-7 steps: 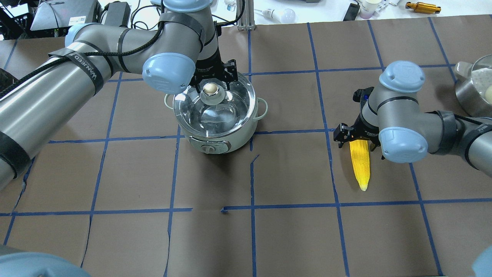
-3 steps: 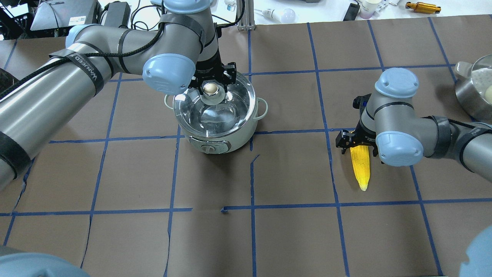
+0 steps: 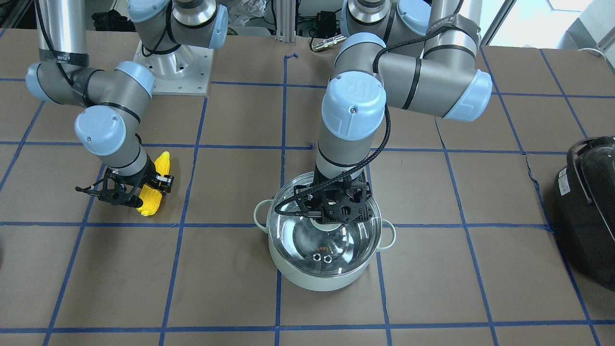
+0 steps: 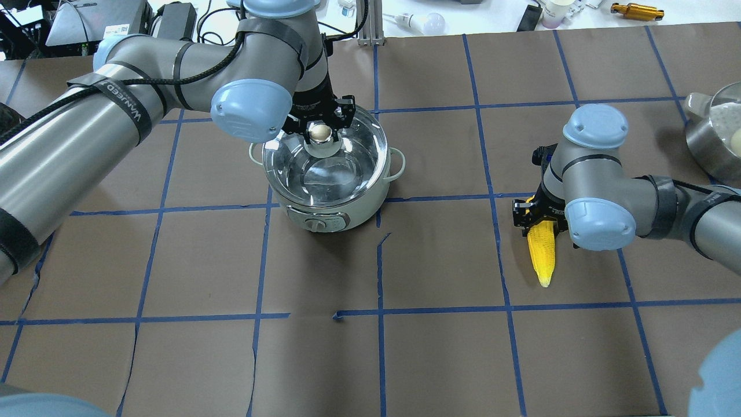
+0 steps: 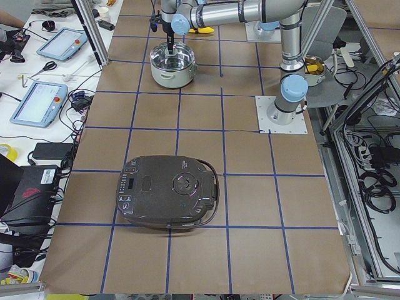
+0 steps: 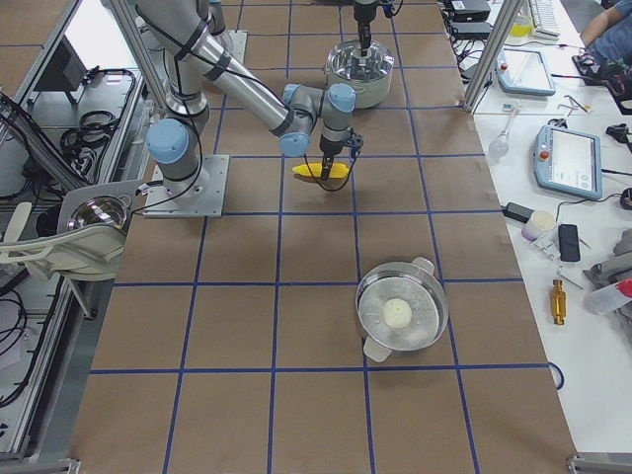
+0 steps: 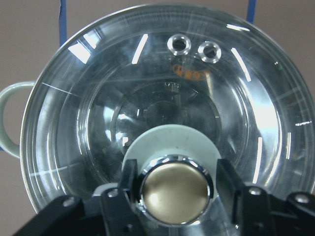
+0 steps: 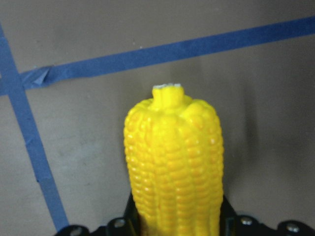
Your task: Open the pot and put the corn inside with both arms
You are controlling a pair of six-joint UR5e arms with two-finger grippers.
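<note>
Pot [image 4: 347, 211] sits about mid-length of the counter [image 4: 440, 359], nearer the operators' edge; glass lid [image 4: 347, 171] appears still seated on its rim. Left gripper [image 7: 176, 183] comes straight down over the knob [image 4: 320, 134]; jaws drawn in against it on both sides, gripping as far as the wrist view shows. Judgement: the knob is the lid's only handle, hence the vertical approach.

Corn [image 4: 544, 255] lies toward the counter's right end, tip pointing to the robot's edge; right gripper [image 4: 539, 220] is closing its jaws around the thick end. It is not off the surface yet. Judgement: holding the butt leaves the taper free to lead into the pot once the lid clears.
</note>
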